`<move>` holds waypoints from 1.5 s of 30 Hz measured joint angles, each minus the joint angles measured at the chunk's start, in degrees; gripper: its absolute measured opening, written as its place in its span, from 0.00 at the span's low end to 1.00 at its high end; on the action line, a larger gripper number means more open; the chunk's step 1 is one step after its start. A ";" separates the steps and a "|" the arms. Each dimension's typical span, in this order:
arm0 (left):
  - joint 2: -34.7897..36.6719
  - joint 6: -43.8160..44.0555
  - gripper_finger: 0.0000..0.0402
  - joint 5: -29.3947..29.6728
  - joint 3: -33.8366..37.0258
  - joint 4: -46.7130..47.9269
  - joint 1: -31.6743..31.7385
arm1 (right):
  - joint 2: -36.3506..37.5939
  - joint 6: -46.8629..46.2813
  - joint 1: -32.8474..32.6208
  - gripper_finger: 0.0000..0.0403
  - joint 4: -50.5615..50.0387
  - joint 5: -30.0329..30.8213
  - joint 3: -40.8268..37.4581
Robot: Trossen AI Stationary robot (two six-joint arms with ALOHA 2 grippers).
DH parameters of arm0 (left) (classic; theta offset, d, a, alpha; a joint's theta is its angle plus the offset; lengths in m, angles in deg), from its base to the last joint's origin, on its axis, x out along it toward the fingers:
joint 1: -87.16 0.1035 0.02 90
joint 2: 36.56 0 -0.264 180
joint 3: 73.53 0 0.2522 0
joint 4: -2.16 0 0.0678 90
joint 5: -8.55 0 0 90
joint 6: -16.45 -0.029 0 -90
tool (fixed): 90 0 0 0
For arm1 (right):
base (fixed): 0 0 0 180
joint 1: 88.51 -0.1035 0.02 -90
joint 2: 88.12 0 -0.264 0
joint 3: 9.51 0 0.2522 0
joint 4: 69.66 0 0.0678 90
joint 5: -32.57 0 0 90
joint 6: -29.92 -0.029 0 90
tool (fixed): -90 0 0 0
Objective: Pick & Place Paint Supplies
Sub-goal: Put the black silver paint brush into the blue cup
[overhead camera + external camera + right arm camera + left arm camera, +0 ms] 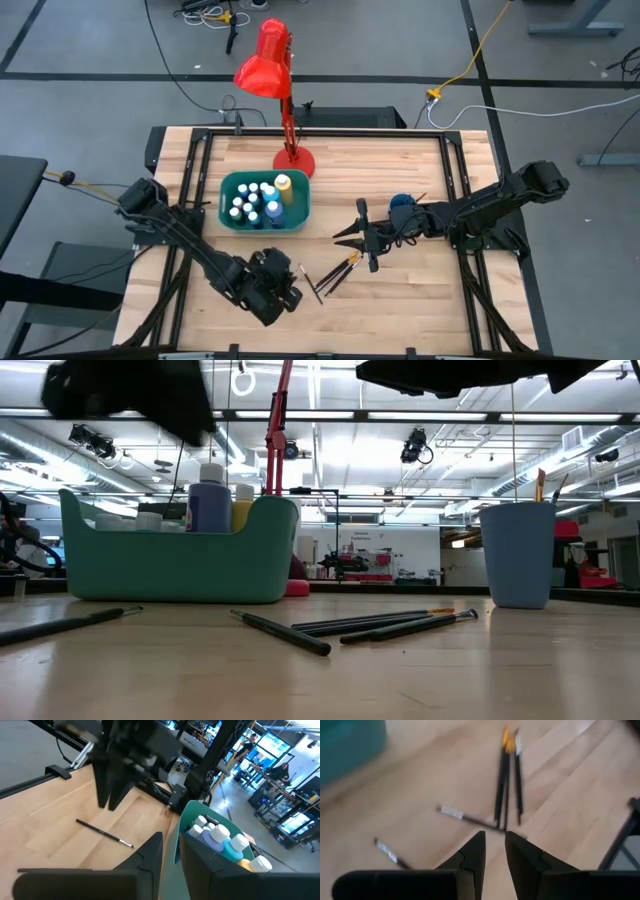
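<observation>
So the bottles are already sitting in the teal bin (262, 222) (white caps plus the taller yellow bottle (284, 185)), and what's left out is the brushes (335, 274), lying loose on the wood btwn the two arms. At least one lies apart from the bunch, nearer the left arm.

Left gripper (494, 851) hangs just left of the brush pile, jaws narrow w/ a slim gap, holding nothing afaict. Right gripper (362, 237) is up off the table just beside the blue cup (402, 206), jaws also narrow and empty.

What could go wrong imo:
- brushes are thin, round and flat on the table, so narrow jaws coming down could easily pinch air or roll one away instead of gripping it
- a few lie touching/crossing each other, so grabbing one prob drags or flicks its neighbours
- both grippers are near the same pile; if they both go in they could bump each other
- right arm is close to the cup, which already has a couple of brushes sticking out, so a sloppy swing could tip it

Other stuff around: red desk lamp (270, 70) stands just behind the bin, its stem rising behind that edge, so anything carried to the bin from behind has to dodge it. Bin's pretty full of bottles too, not much free room.
</observation>
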 joint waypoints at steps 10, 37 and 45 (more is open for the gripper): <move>-5.01 20.54 0.20 -15.85 -0.05 9.93 -1.20 | 0.00 -0.05 0.03 0.19 -0.08 0.00 0.00; -13.89 27.97 0.20 -14.59 0.02 11.88 3.43 | 0.00 0.24 1.09 0.19 3.45 -0.13 0.02; -13.73 19.40 0.20 -17.35 -2.93 22.25 1.71 | 0.02 0.22 1.63 0.19 3.43 -0.07 0.02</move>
